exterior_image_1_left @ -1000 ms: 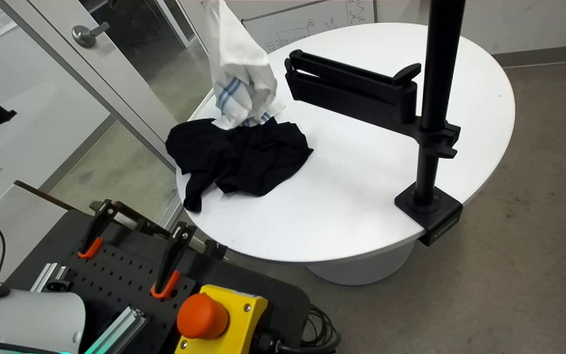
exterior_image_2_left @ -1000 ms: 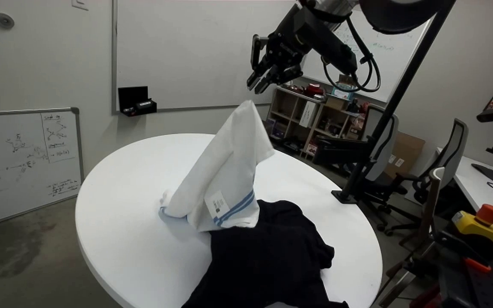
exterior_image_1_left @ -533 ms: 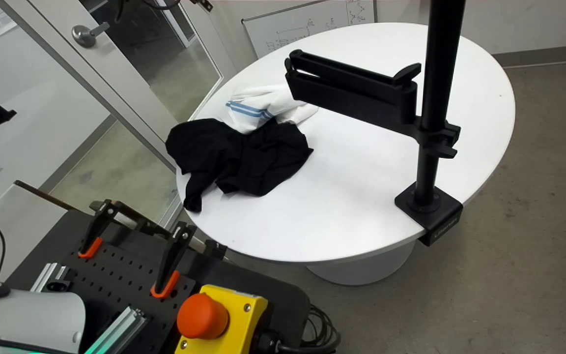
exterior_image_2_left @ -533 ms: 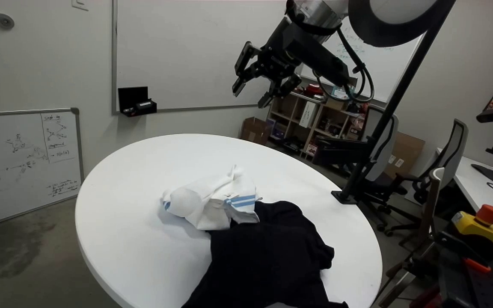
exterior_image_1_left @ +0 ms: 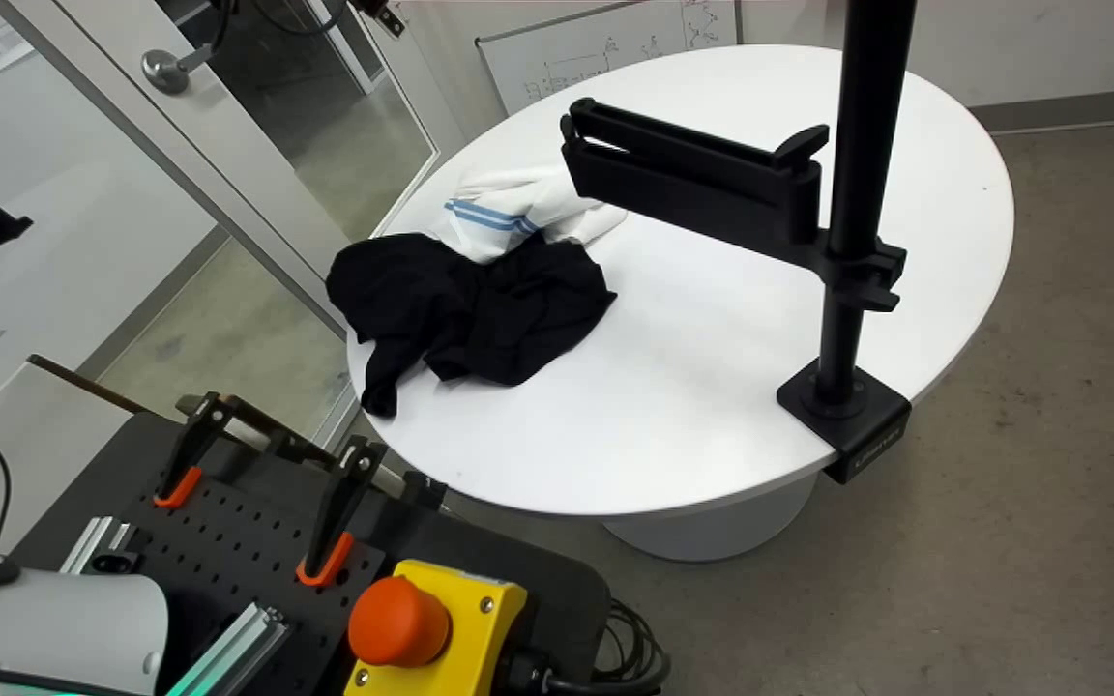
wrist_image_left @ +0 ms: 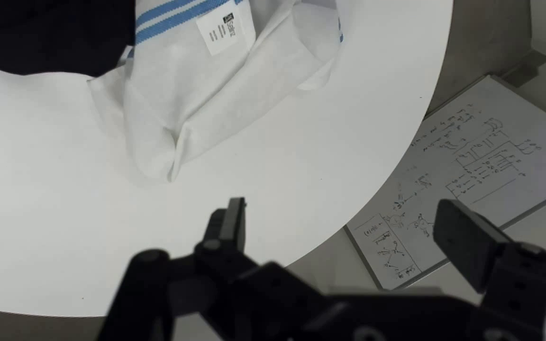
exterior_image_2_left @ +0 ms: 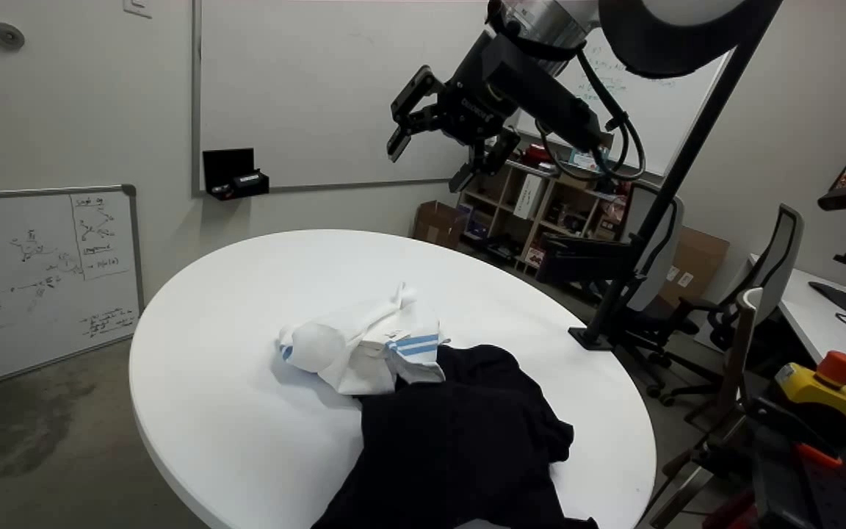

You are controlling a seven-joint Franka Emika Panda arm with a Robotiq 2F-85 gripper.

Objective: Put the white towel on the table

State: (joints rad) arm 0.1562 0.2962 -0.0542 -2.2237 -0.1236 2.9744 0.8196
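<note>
The white towel [exterior_image_1_left: 557,201], with blue stripes, lies crumpled on the round white table [exterior_image_1_left: 673,416] in both exterior views. One striped edge of the towel [exterior_image_2_left: 364,353] meets the black cloth, partly resting against or over it. High above the table, my gripper [exterior_image_2_left: 429,163] stands wide open and apart from the towel. From the wrist, the towel [wrist_image_left: 192,90] shows its label and a pinched fold, ahead of the gripper [wrist_image_left: 341,207]; nothing is between the spread fingers [wrist_image_left: 465,241]. In an exterior view, a black stand arm hides part of the towel.
A black cloth [exterior_image_2_left: 460,448] lies beside the towel near the table edge. A black post [exterior_image_1_left: 837,329] with a side arm is clamped to the table. A whiteboard [wrist_image_left: 472,175] leans beyond the table edge. The yellow box with a red button [exterior_image_1_left: 436,628] sits on the robot's base.
A second ago the towel rose in a tall peak just below nearly shut fingers. It has dropped into a low heap on the table, and the gripper has spread wide, shifting slightly.
</note>
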